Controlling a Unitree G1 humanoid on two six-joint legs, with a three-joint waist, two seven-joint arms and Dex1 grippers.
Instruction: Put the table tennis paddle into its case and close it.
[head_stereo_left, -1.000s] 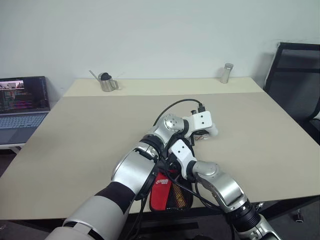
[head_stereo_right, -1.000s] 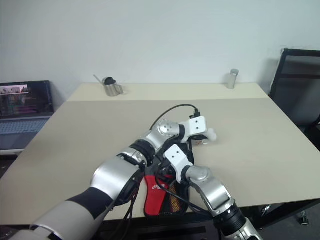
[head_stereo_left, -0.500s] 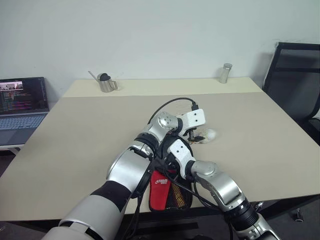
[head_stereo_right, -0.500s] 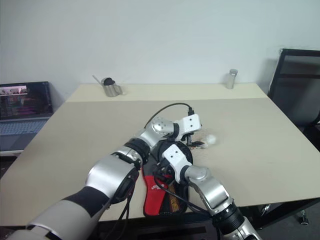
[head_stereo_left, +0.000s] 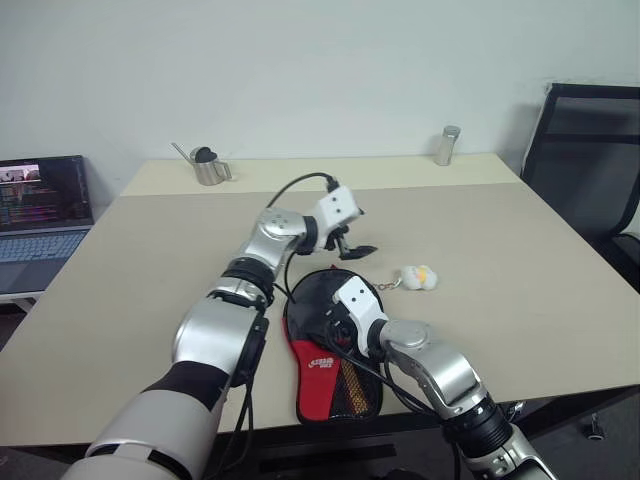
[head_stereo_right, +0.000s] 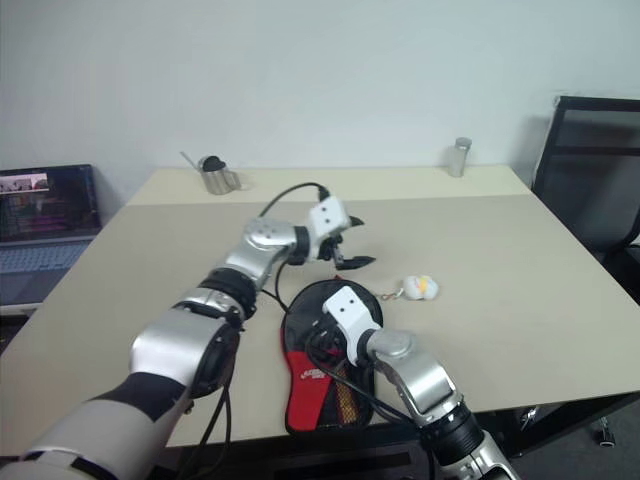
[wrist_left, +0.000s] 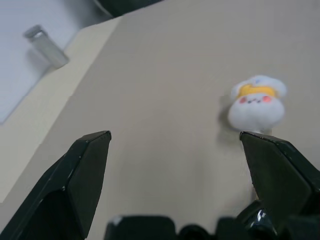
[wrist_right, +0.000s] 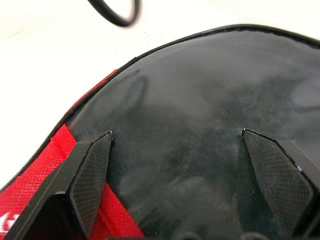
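- Beige table (head_stereo_left: 150, 270) under a white wall carries the case (head_stereo_left: 325, 345) near its front edge, red narrow end toward the robot.
- Right gripper (wrist_right: 175, 165) hovers over the case's round black end, fingers spread, holding nothing.
- Left gripper (head_stereo_left: 352, 245) hangs beyond the case, jaws wide and empty, near a white plush keychain (wrist_left: 256, 104).

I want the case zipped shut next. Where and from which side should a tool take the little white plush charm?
Probably across the rounded body of the white plush charm, from above, with the open left tool hovering nearby. It lies on bare table right of the case, and its short chain leaves the case-facing side, so pinch the other two sides.
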